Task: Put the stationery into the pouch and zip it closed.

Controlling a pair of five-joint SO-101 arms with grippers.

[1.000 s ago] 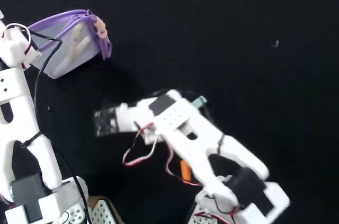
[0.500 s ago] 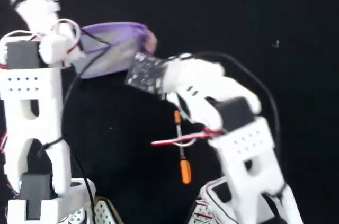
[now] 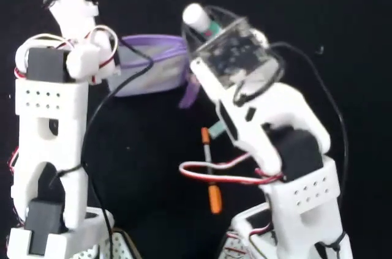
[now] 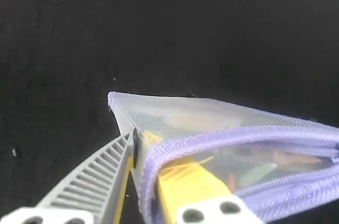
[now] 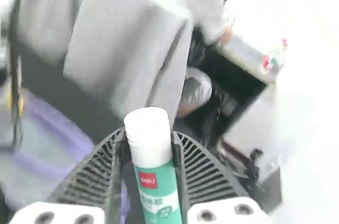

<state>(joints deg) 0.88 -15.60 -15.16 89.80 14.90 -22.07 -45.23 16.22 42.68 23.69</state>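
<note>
The purple-edged mesh pouch (image 3: 153, 66) hangs above the black table at the back left, its zipper open. My left gripper (image 3: 113, 66) is shut on the pouch's end. In the left wrist view the yellow finger (image 4: 185, 184) sits inside the pouch (image 4: 228, 123) and the grey finger (image 4: 90, 179) outside. My right gripper (image 3: 205, 26) is raised beside the pouch's other end, shut on a green glue stick (image 3: 197, 17) with a white cap, seen close as the glue stick (image 5: 151, 166) between the right gripper (image 5: 150, 139) fingers. An orange pen (image 3: 210, 170) lies on the table.
Both arm bases stand at the table's near edge. Red and white cables (image 3: 214, 170) loop from the right arm over the pen. A small teal piece (image 3: 217, 129) shows beside the pen's far end. The table's right half (image 3: 355, 75) is bare black cloth.
The right arm has swung up from low over the table to the pouch's right end, carrying the glue stick. The left arm has shifted the pouch rightward.
</note>
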